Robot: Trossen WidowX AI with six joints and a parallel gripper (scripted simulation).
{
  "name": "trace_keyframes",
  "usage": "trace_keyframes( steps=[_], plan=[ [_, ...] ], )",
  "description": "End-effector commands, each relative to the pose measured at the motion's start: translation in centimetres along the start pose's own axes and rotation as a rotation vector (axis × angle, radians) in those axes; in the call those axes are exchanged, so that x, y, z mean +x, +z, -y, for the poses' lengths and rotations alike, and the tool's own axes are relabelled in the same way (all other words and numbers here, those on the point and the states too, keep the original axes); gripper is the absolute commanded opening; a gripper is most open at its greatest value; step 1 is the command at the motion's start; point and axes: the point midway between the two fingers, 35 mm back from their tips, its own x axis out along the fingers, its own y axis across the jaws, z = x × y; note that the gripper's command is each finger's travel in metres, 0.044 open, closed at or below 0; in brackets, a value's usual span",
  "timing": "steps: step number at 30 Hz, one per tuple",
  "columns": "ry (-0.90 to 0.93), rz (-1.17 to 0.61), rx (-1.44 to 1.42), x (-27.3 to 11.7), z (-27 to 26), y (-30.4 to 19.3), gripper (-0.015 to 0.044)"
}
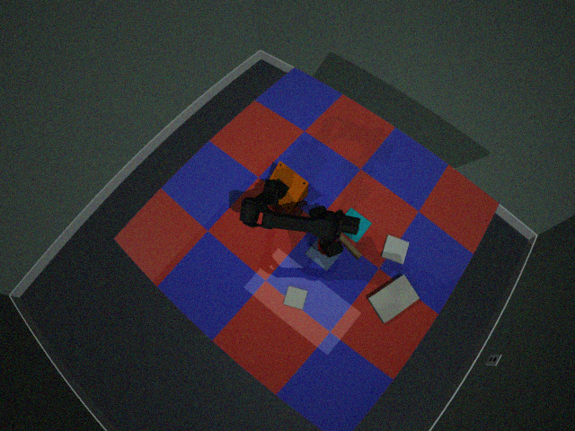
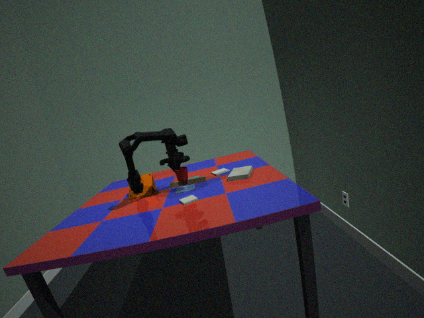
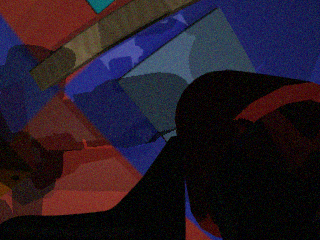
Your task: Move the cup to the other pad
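With the black gripper [image 1: 329,241] [image 2: 177,167] [image 3: 186,143] clamped on the red cup [image 1: 322,245] [image 2: 183,175] [image 3: 280,101], holding it roughly upright, raised above the tabletop [image 1: 245,343] [image 2: 191,218] [image 3: 295,30] near the pale blue pad [image 1: 327,263] [image 2: 187,188] [image 3: 215,45]. Beyond the wooden bar [image 1: 350,245] [image 2: 199,180] [image 3: 115,31], on the tabletop, to be seen: the teal pad [image 1: 363,225] [image 2: 194,177] [image 3: 101,4]. Too dark inside the cup to make out marbles.

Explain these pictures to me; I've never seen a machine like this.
The black machine is a single robot arm on an orange base. One picture looks down from above, one from the side of the table, and one from near the arm's end effector. That end effector grips a red cup, raised above a pale blue pad. Behind it, a wooden strip lies between that pad and a teal pad. Pale blocks lie around. Marbles can't be made out.
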Motion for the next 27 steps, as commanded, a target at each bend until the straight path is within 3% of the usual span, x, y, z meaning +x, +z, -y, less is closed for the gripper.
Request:
trace_keyframes(
  steps=[1,27],
  plan=[
    [0.001,0.004,0.006,-0.3,0.0,0.0,0.0],
    [0.001,0.004,0.004,-0.2,-0.8,2.0,0.0]
  ],
)
